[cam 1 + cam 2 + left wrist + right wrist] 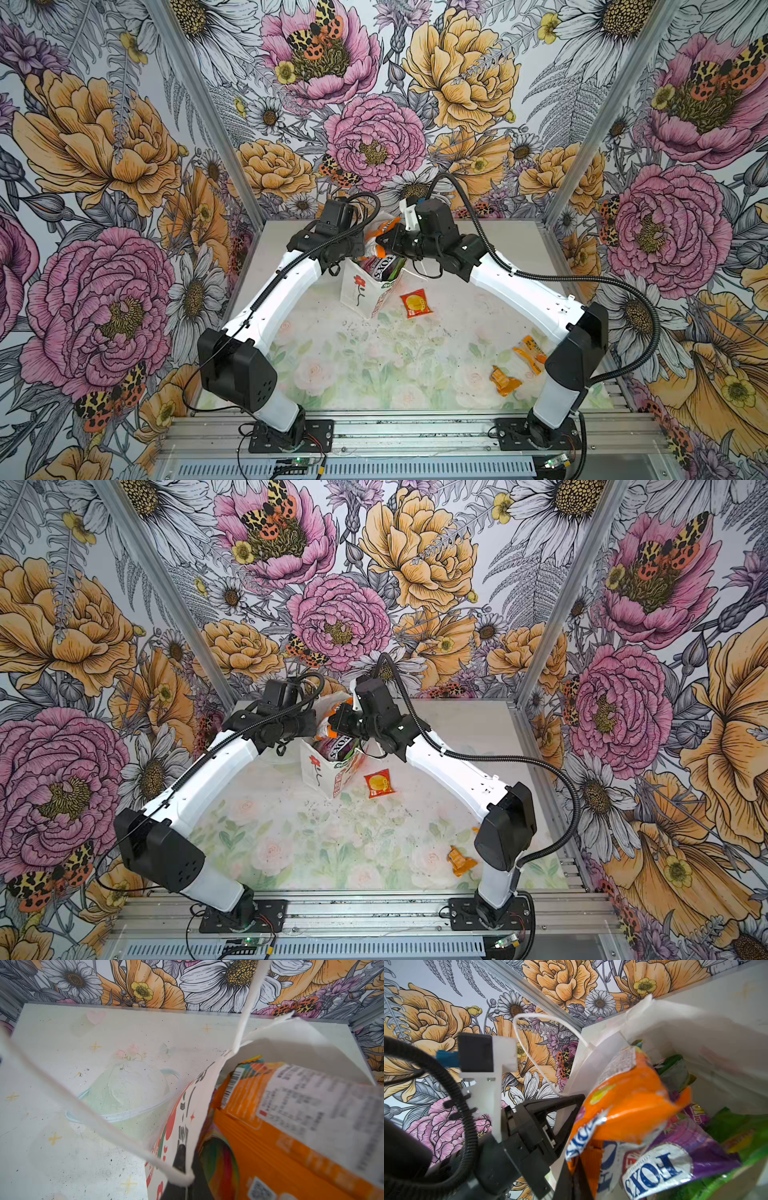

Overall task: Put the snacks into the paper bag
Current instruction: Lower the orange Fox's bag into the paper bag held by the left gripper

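One orange packet (629,1103) upright in bag (354,289)

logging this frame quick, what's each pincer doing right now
left pincer: closed on the rim of the paper bag
right pincer: closed on the orange packet, at the bag's mouth

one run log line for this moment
left tool: shut on paper bag rim | right tool: shut on orange packet over bag mouth | not bagged: red sachet, two orange wrappers
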